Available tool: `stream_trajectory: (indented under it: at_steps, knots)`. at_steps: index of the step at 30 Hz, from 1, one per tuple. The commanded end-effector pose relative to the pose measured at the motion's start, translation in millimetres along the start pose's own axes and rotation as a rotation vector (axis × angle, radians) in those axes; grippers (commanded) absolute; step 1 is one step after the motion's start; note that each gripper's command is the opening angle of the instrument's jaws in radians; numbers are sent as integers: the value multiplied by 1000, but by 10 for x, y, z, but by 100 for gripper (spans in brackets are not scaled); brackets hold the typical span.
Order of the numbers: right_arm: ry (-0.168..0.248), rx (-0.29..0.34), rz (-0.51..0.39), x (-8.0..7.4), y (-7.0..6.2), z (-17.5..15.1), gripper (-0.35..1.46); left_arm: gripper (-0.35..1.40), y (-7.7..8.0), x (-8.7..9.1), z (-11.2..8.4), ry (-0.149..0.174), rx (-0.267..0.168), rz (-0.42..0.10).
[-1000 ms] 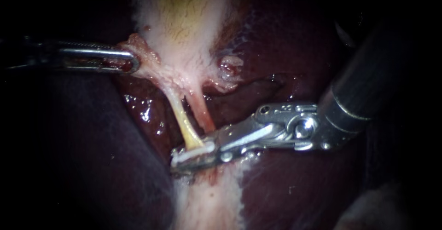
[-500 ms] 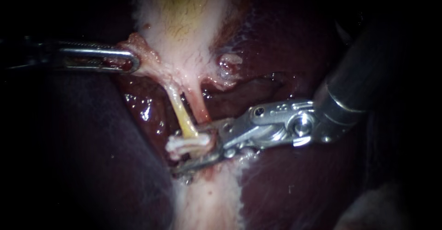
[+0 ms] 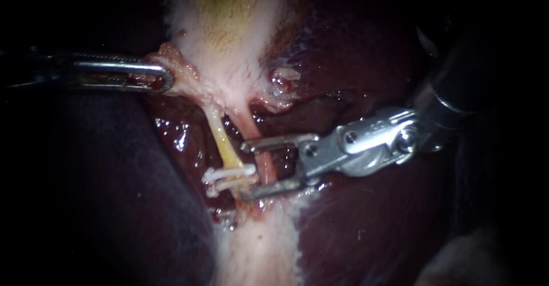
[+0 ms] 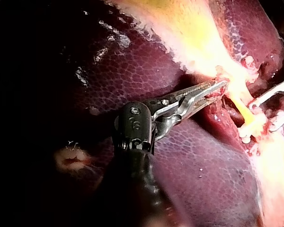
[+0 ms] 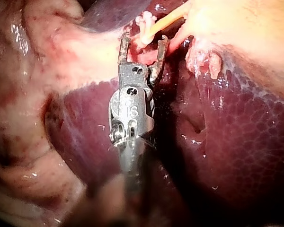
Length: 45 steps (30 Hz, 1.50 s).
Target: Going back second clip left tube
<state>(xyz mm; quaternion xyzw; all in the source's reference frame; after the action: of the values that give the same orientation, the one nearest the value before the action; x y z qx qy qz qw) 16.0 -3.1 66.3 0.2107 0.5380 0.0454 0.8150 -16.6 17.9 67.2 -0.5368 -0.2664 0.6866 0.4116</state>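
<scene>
The yellowish left tube runs down from the pale gallbladder. Two white clips sit close together across its lower end. A pink tube lies just right of it. My right instrument is open, its jaws spread wide around the pink tube, their tips just right of the clips. In the right wrist view the clips lie just ahead of the open jaws. My left instrument is shut on tissue at the gallbladder's neck and holds it out to the left; the left wrist view shows the same hold.
Dark red liver surrounds the tubes on both sides. A pale band of tissue runs down below the clips. A small raw nub sits right of the gallbladder's neck.
My right instrument's jaws have opened and drawn back to the right, leaving a white clip on the left tube. The left instrument has stayed in place.
</scene>
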Motion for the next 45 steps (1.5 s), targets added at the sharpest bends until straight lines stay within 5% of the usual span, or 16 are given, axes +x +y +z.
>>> stream_trajectory:
  at_steps: [1,15,28,36,45]
  knots:
    - [0,0,-12,0,-2,-7,50,-35,0,0,-1,0,-1,0]
    - [0,-30,-45,16,-6,-94,50,-35,0,0,-2,-1,-2,1]
    - [1,-27,-52,15,-8,-114,50,-35,-2,-1,3,0,0,1]
    - [1,-27,-52,14,-8,-115,50,-35,-18,-19,36,6,5,14]
    - [1,-27,-52,15,-8,-114,50,-35,-42,-41,76,-24,9,33]
